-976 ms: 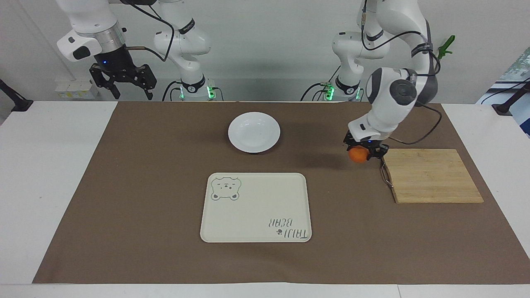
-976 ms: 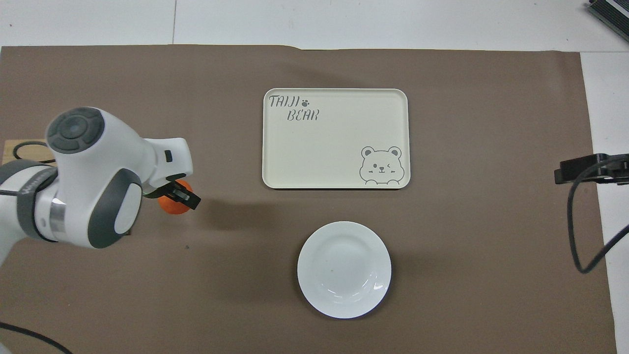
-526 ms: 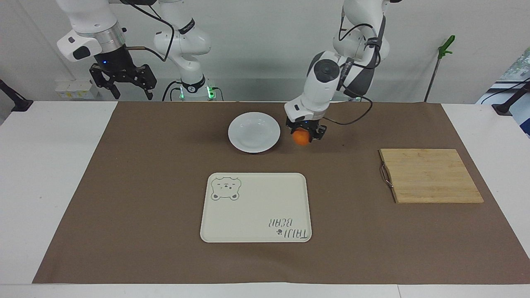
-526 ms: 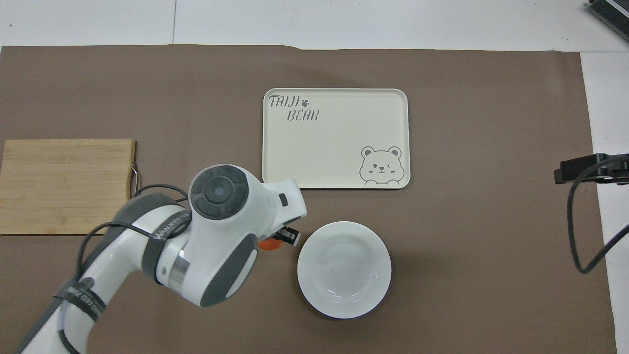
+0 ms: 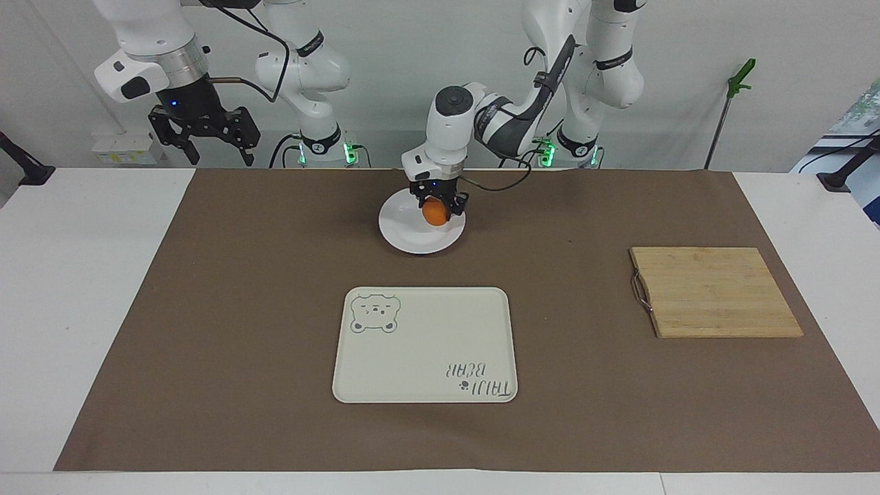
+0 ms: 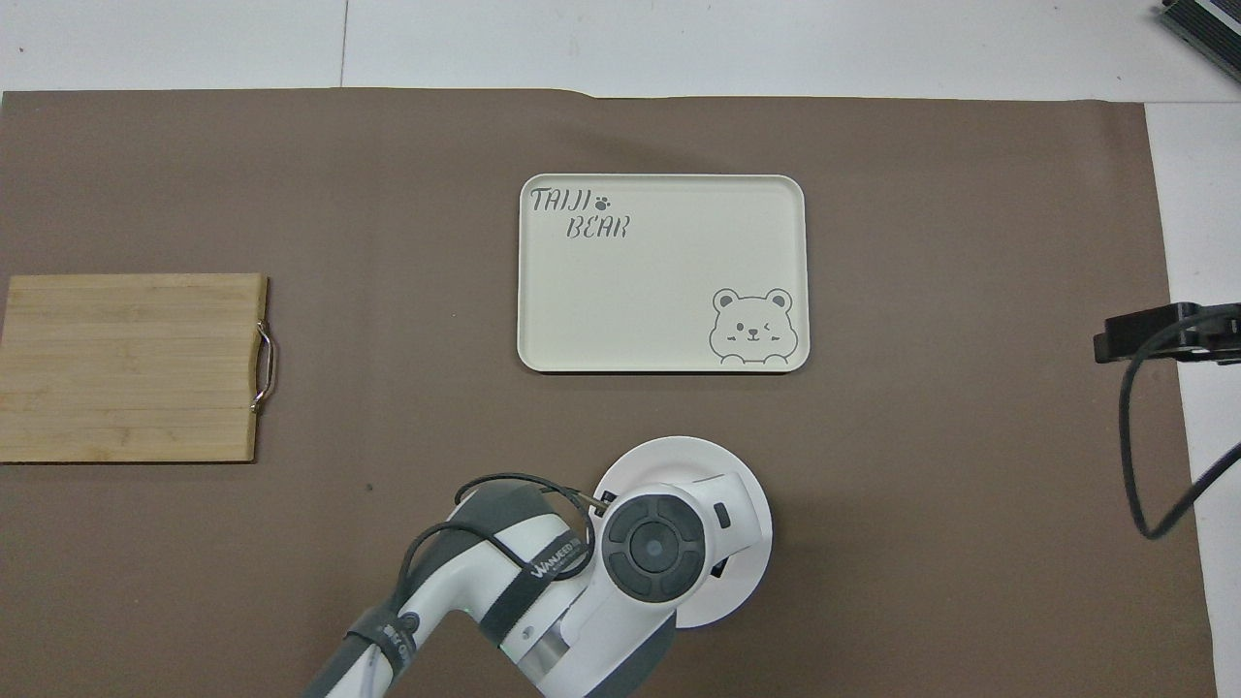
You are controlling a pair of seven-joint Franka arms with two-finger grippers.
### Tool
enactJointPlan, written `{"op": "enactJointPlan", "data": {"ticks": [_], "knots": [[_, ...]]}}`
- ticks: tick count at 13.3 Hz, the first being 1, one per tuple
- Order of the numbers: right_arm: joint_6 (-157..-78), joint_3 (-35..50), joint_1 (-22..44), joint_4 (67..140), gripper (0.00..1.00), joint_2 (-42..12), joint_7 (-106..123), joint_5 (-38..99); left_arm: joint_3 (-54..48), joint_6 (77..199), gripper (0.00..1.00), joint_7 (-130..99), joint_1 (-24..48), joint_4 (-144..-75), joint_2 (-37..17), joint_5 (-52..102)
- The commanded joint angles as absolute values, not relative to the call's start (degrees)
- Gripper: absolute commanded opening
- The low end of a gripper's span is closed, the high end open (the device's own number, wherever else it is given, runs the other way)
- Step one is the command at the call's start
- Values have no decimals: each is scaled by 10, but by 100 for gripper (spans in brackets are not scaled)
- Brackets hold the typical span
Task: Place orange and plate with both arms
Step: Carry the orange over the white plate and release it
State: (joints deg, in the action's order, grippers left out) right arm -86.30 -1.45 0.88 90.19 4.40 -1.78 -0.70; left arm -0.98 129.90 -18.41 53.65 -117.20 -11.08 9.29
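Brown matting (image 5: pixel 206 344) covered the white table. Over the white plate (image 5: pixel 405 237), the left gripper (image 5: pixel 436 206) hung with its fingers clamped on the orange (image 5: pixel 434 212), clear of the dish. A cream bear tray (image 5: pixel 425 344) lay farther from the robots. The right gripper (image 5: pixel 203 141) waited raised, fingers spread, above the mat's right end.

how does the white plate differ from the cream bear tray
The round plain white plate lies nearer the robots; the rectangular cream tray with its printed bear lies farther and looks larger. A small orange hangs over the plate; the tray is bare. Both rest flat on the brown mat.
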Motion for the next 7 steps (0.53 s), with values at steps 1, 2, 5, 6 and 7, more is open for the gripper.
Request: {"op": "enactJointPlan", "data": {"ticks": [1, 2, 5, 6, 7], "knots": [[-854, -12, 5, 890, 100, 38, -6, -10, 3, 1342, 12, -201, 573, -1177, -134, 109], [-854, -12, 5, 890, 100, 38, -6, -10, 2, 1343, 38, -200, 571, -1171, -134, 111], [-854, -12, 5, 890, 100, 38, -6, -10, 7, 1331, 100, -200, 557, -1165, -108, 116], [-853, -12, 5, 890, 100, 38, -6, -10, 8, 1314, 100, -199, 540, -1165, -86, 116], [-854, -12, 5, 890, 100, 38, -6, -10, 8, 1289, 100, -192, 512, -1163, -66, 116]]}}
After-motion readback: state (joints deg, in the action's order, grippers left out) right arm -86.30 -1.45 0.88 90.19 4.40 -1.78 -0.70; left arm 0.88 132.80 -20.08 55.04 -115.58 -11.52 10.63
